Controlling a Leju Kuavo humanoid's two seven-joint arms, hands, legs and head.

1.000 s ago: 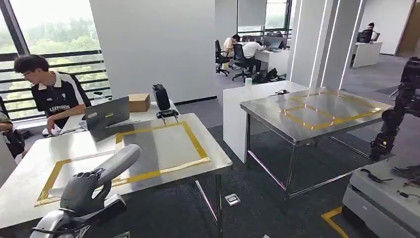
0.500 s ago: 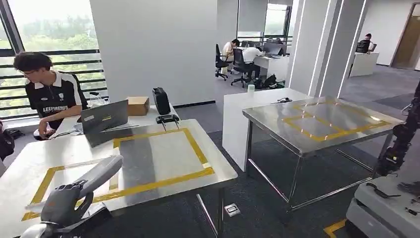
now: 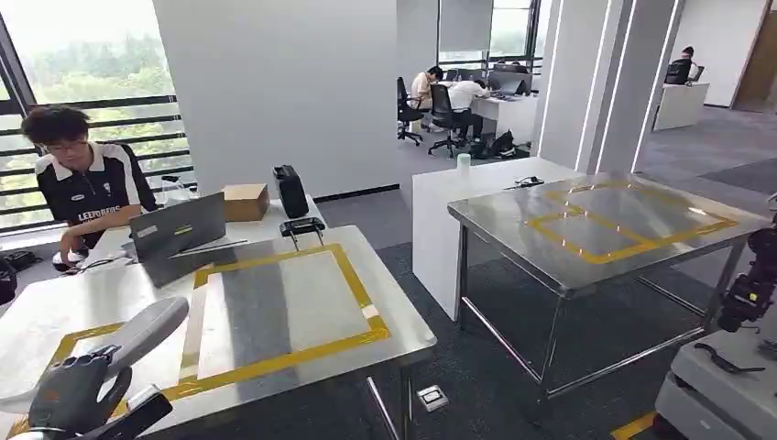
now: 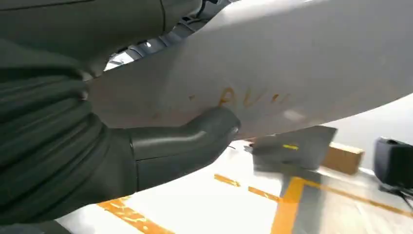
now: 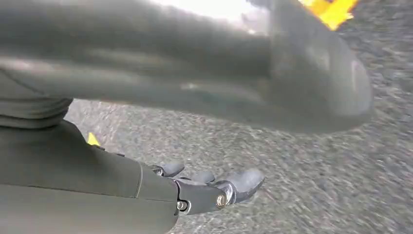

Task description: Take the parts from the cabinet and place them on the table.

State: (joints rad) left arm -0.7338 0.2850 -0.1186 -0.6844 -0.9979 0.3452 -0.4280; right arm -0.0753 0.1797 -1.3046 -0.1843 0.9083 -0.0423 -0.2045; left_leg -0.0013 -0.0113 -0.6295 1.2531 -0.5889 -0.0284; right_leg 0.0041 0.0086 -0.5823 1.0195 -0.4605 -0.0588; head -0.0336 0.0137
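Now my left hand [image 3: 73, 396] grips a long pale grey part [image 3: 137, 332], with the thick thumb [image 4: 195, 139] pressed against its smooth side. I judge that I hold it near its middle and let one end point forward and up, so that the long body reaches over the table [image 3: 403, 316] and can be laid down flat. In the left wrist view the part has faint orange marks on its skin, but I cannot read them.

My right hand [image 5: 214, 191] hangs low over the dark carpet [image 5: 302, 185]. Its fingers are a little curled and apart, and nothing is in them, so I think this hand is free because one hand is enough for this part.

Below the part, the steel table carries a frame of yellow tape [image 3: 275, 357]. I believe this frame marks the place where the part should go. Behind it a laptop [image 3: 179, 231], a cardboard box [image 3: 245, 202] and a black case [image 3: 292, 191] stand near the far edge, and a person [image 3: 87, 188] sits there. To the right a second steel table [image 3: 596, 225] also has yellow tape.
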